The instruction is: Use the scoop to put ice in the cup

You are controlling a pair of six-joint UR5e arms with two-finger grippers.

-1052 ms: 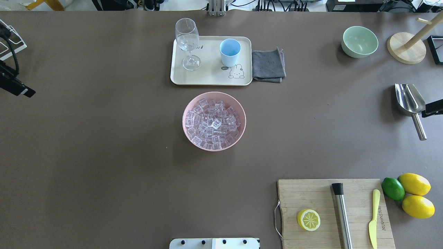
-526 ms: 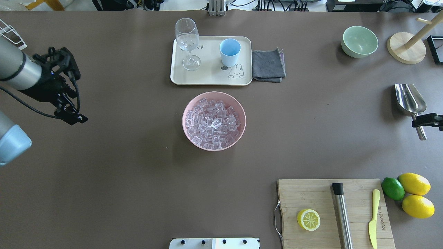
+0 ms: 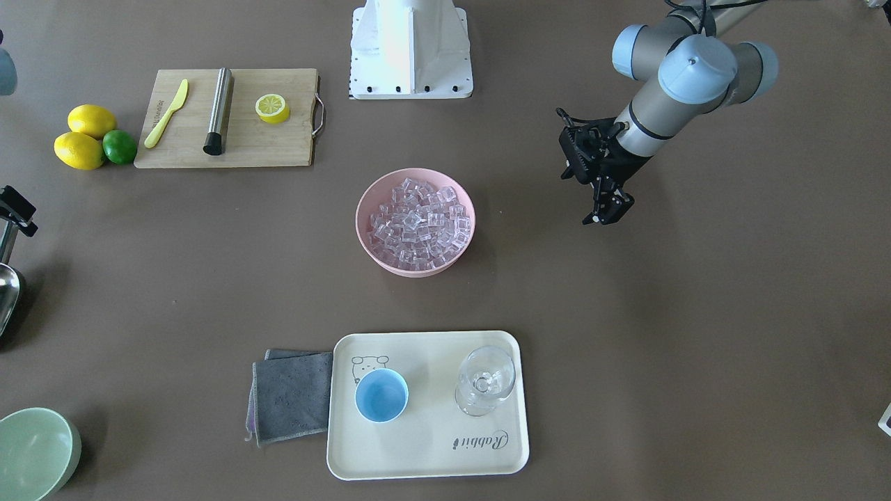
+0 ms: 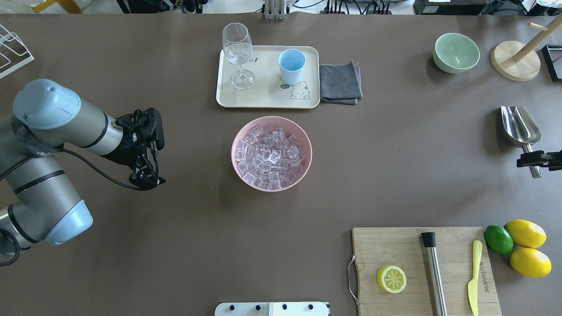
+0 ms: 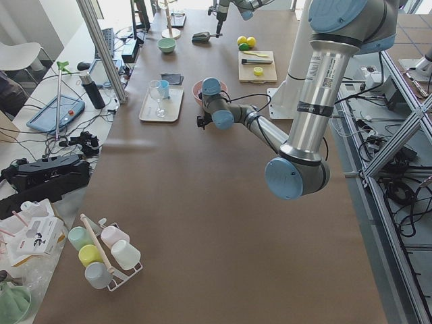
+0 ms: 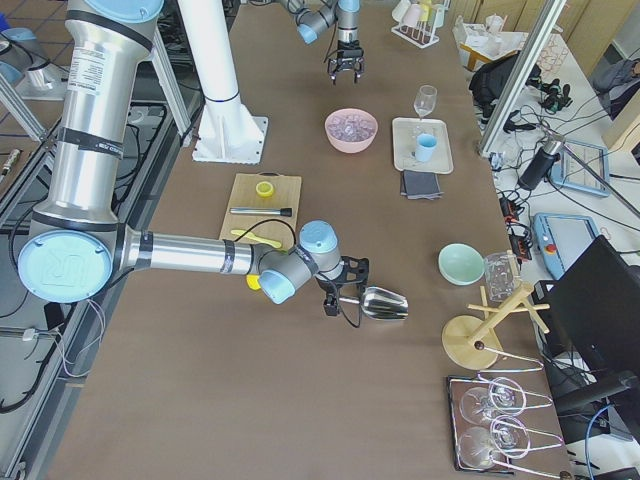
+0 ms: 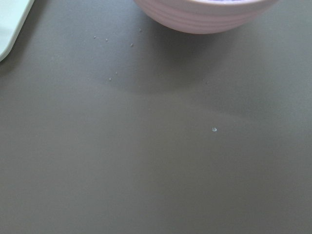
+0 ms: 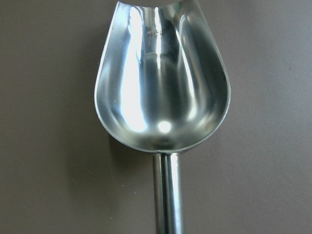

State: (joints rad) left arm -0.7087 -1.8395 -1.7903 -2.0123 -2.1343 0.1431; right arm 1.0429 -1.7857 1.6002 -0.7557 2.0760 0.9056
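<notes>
The ice fills a pink bowl at the table's middle. The light-blue cup stands upright on a cream tray behind the bowl. The steel scoop lies on the table at the far right, and it fills the right wrist view. My right gripper is open, with a finger on each side of the scoop's handle. My left gripper is open and empty, and hovers left of the bowl. The left wrist view shows the bowl's outer side.
A wine glass shares the tray, and a grey cloth lies beside it. A pale green bowl and a wooden stand sit far right. A cutting board with a lemon half, steel cylinder and knife is near right, with lemons and a lime beside it.
My left arm has swung in from the left edge toward the pink bowl. My right gripper has come down over the scoop's handle.
</notes>
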